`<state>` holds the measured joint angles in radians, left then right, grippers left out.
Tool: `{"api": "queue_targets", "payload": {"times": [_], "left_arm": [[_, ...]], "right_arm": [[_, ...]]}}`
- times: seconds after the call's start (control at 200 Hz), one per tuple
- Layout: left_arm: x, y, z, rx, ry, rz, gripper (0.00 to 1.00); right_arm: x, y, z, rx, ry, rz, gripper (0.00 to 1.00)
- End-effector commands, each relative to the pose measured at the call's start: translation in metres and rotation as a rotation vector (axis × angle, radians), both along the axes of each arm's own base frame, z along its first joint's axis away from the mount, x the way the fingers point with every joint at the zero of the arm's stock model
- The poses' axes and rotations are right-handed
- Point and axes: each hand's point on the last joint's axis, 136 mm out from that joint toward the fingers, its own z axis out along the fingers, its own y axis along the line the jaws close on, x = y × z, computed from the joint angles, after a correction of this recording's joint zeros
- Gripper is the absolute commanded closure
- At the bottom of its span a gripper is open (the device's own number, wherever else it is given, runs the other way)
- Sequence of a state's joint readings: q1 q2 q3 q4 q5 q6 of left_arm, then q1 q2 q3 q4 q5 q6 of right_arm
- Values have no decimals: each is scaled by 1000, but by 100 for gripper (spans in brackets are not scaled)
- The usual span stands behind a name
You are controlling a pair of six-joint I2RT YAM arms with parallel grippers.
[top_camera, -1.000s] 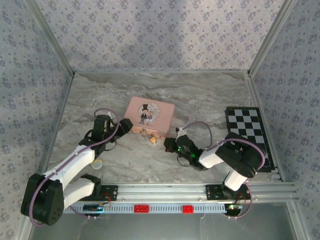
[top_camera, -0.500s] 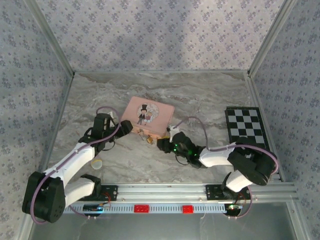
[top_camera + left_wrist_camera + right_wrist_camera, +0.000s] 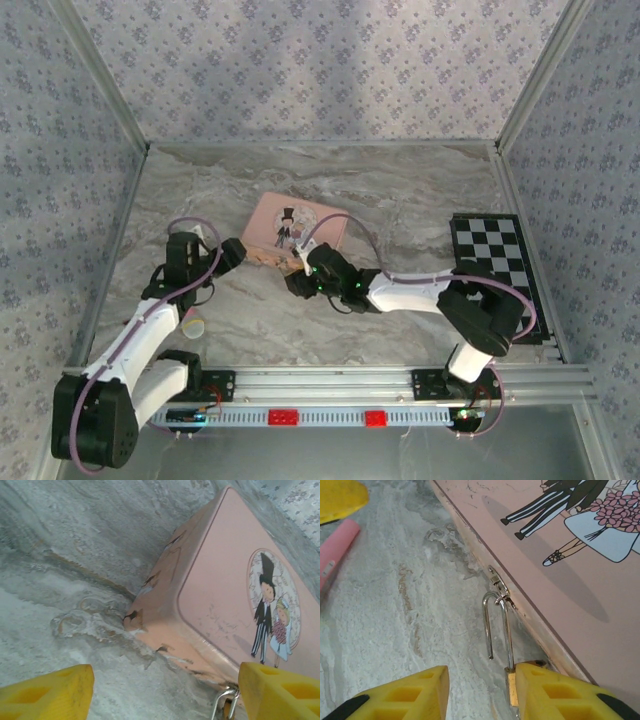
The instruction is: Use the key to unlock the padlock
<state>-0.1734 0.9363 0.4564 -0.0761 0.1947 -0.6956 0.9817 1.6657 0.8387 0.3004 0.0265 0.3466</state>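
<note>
Main worry: the tiny brass padlock with the thin silver shackle (image 3: 511, 689) hangs from the clasp on the front edge of the pink picture tin with the wedding couple (image 3: 580, 590), lower middle of the right wrist view. One shackle leg looks free. The right gripper (image 3: 480, 685) has its jaws apart and holds nothing, with the lock body just beside one jaw. A sloppy squeeze could click the shackle back in or drag the tin.

The left gripper (image 3: 165, 690) is spread wide and empty by the tin's corner.

I can't spot the key, and a silver sliver would vanish on this grey veined marble tabletop (image 3: 380, 630).

Floral wallpaper walls (image 3: 320, 70) all round, and a black-and-white checkerboard mat (image 3: 495, 262) at the right.
</note>
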Motion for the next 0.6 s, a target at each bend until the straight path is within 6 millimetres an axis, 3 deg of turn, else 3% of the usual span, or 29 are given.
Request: {"api": "queue_targets", "payload": {"times": [0.0, 0.31, 0.595], "left_arm": [[-3, 1, 0, -4, -13, -13, 24], [-7, -2, -10, -23, -5, -35, 24], [-9, -2, -16, -15, -3, -39, 24]], "right_arm": [[21, -27, -26, -70, 75, -75, 57], [65, -50, -24, -26, 96, -110, 55], [47, -29, -19, 123, 204, -107, 59]]}}
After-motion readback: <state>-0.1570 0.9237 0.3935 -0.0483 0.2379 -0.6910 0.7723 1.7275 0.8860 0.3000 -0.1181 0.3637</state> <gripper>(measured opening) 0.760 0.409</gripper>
